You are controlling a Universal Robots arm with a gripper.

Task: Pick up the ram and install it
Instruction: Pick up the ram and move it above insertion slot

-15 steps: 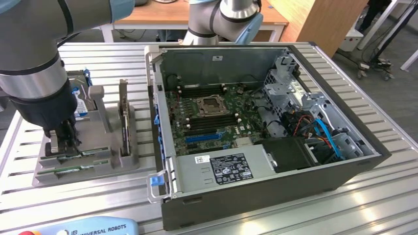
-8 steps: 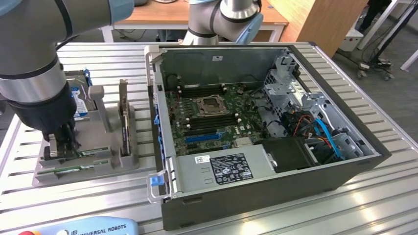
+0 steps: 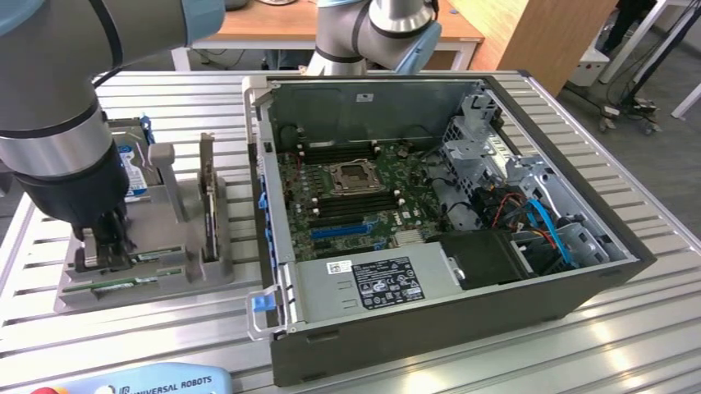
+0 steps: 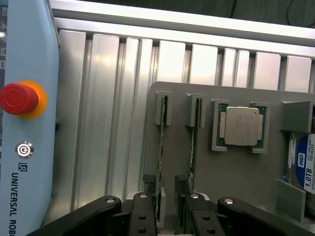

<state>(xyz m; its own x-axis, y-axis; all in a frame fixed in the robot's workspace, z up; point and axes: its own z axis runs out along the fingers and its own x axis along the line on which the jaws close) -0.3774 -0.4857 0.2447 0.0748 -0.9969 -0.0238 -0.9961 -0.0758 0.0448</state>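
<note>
Two green ram sticks stand on edge in slots of a grey holder (image 4: 177,98). In the wrist view my gripper (image 4: 166,194) is open, its black fingers (image 4: 149,196) either side of the near end of one ram (image 4: 161,142). The second ram (image 4: 195,137) runs just outside the other finger. In the exterior view the gripper (image 3: 104,250) hangs low over the holder (image 3: 66,300) on that view's left, with a ram (image 3: 115,284) showing below it. Nothing is gripped. The open computer case (image 3: 438,312) holds the motherboard (image 3: 350,193).
The holder also carries a square silver processor (image 4: 239,126), a hard drive (image 4: 302,164) and an upright dark card (image 3: 206,197). A teach pendant (image 4: 24,123) with a red stop button (image 4: 18,98) lies beside the holder on the ribbed aluminium table (image 4: 108,123).
</note>
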